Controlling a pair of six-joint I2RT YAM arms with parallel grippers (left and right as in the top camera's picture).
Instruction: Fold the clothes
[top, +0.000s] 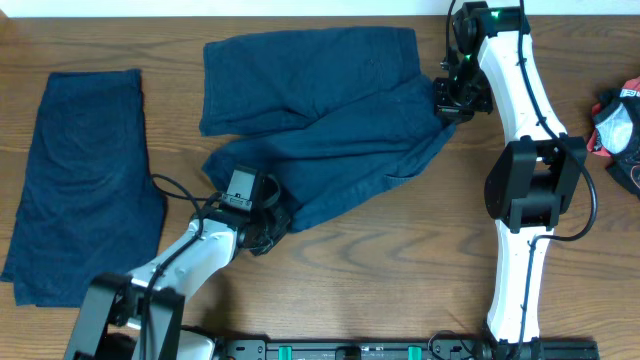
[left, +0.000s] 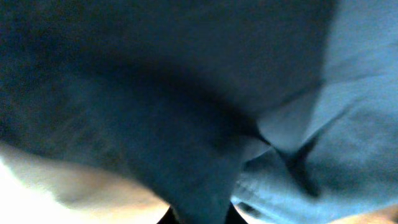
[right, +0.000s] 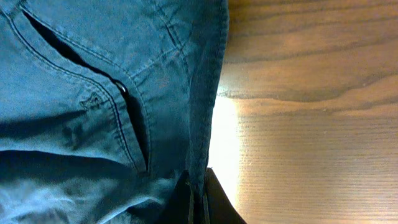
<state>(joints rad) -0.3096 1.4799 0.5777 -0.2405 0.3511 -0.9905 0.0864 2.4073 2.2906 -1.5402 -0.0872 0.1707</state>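
Note:
One of the clothes, a dark navy pair of shorts (top: 330, 110), lies spread and rumpled across the middle of the table. My left gripper (top: 268, 228) is shut on its near-left corner; in the left wrist view the cloth (left: 186, 124) fills the frame and a fold runs down between the jaws of the left gripper (left: 199, 218). My right gripper (top: 452, 100) is shut on the garment's right edge. The right wrist view shows the cloth's edge (right: 208, 93) pinched in the right gripper (right: 199, 208), with a pocket slit (right: 134, 118) beside it. Another navy garment (top: 85, 180) lies flat at the left.
A red, black and white object (top: 618, 125) sits at the table's right edge. A black rail (top: 350, 350) runs along the front edge. Bare wood (top: 400, 260) shows between the arms and to the right of the cloth's edge (right: 311, 112).

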